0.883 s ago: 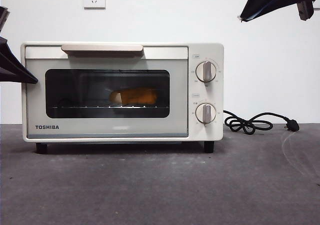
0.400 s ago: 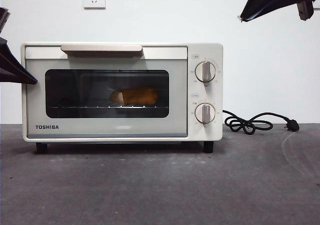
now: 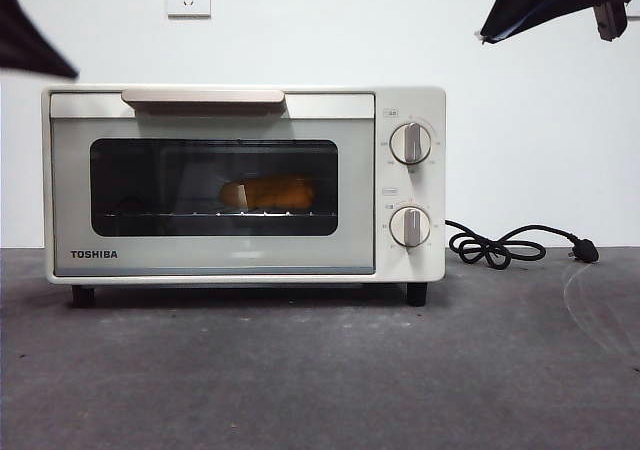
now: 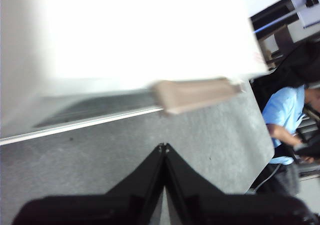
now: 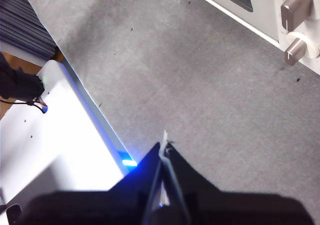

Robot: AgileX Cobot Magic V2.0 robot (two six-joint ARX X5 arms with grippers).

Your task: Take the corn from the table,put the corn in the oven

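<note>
In front of the oven (image 3: 245, 185) the table (image 3: 320, 370) lies bare, with open room. Behind its shut glass door the corn (image 3: 268, 193) rests on the rack, so the task looks done. Above the oven, the left tool (image 4: 164, 147) and right tool (image 5: 164, 144) hang pinched together, empty.
</note>
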